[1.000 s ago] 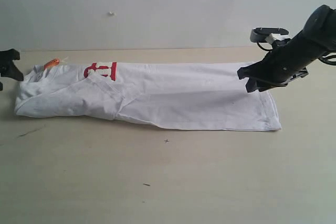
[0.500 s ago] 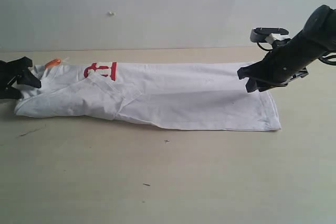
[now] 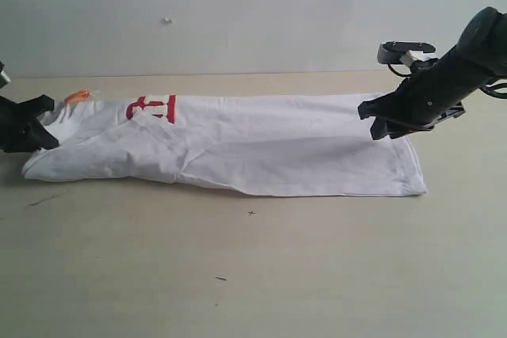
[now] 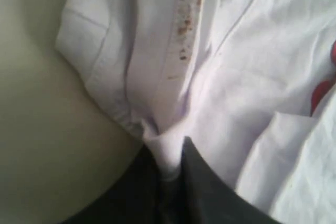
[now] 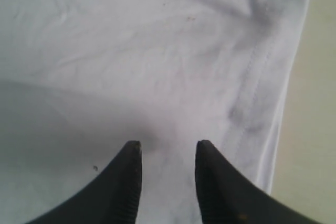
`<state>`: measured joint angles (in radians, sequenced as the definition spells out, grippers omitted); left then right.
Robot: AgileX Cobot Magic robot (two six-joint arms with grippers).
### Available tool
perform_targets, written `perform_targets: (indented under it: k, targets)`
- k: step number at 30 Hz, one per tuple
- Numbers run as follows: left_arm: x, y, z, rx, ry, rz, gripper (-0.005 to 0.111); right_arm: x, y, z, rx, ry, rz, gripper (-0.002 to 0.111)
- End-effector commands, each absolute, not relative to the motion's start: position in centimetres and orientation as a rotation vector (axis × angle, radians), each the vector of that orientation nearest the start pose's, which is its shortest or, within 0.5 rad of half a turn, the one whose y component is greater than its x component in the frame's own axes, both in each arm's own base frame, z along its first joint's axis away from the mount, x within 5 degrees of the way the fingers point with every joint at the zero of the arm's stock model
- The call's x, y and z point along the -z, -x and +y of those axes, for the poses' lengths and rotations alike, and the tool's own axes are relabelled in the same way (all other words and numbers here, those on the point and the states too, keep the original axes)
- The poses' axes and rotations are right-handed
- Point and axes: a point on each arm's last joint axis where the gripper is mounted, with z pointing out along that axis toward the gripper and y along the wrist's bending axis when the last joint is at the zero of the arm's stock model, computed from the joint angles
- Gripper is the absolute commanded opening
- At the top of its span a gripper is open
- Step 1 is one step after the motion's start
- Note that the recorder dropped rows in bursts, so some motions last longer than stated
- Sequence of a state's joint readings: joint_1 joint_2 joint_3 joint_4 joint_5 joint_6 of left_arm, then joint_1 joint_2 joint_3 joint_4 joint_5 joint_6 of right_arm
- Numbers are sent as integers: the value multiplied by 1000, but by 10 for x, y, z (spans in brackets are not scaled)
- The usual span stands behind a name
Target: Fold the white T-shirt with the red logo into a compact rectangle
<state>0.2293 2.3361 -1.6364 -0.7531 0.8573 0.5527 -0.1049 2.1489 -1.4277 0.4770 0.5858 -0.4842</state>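
The white T-shirt lies as a long strip across the table, neck end at the left and hem at the right. Part of the red logo shows near the left end, with an orange neck tag beyond it. My left gripper is at the shirt's left end, shut on a pinch of white cloth; a sliver of the red logo shows in that view. My right gripper hangs over the hem end, open, with flat cloth under its jaws.
The beige table extends in front of the shirt, with a few small dark specks. A pale wall rises behind the table's back edge. The hem edge lies close to the right gripper, bare table beyond it.
My left gripper has come in from the left edge onto the shirt's neck end and shut on the cloth, tugging that end slightly. The right arm has not moved.
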Motion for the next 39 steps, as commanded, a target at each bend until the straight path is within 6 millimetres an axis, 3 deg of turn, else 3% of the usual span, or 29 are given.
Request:
perform_targets:
  k: [1,6,9,14,17,22,25,29,30,35,39]
  targets:
    - [-143,-459,40,745,111,2701,0,-152,-443,-21,-351,-21,2668,42]
    - [-212,-460,-7,760,-50,2602,0,-180,-444,-19,-400,-62,2652,51]
    - [-250,-455,-52,776,-185,2531,0,-194,-442,-18,-401,-68,2628,51]
    - [-291,-442,-136,839,-369,2427,0,-212,-439,-17,-416,-106,2592,51]
    - [-296,-429,-197,877,-489,2367,0,-221,-436,-14,-463,-125,2576,51]
    - [-269,-410,-288,910,-624,2294,1,-229,-433,-9,-557,-143,2569,51]
    - [-244,-407,-325,876,-662,2256,20,-228,-431,-7,-577,-118,2590,51]
    - [-228,-412,-343,845,-635,2209,66,-225,-428,-10,-519,-68,2630,51]
    - [-226,-414,-343,838,-616,2217,72,-224,-428,-12,-498,-60,2636,51]
    - [-231,-427,-324,722,-571,2261,71,-223,-428,-20,-502,-96,2631,51]
    - [-242,-432,-299,641,-581,2318,70,-207,-430,-29,-496,-122,2671,52]
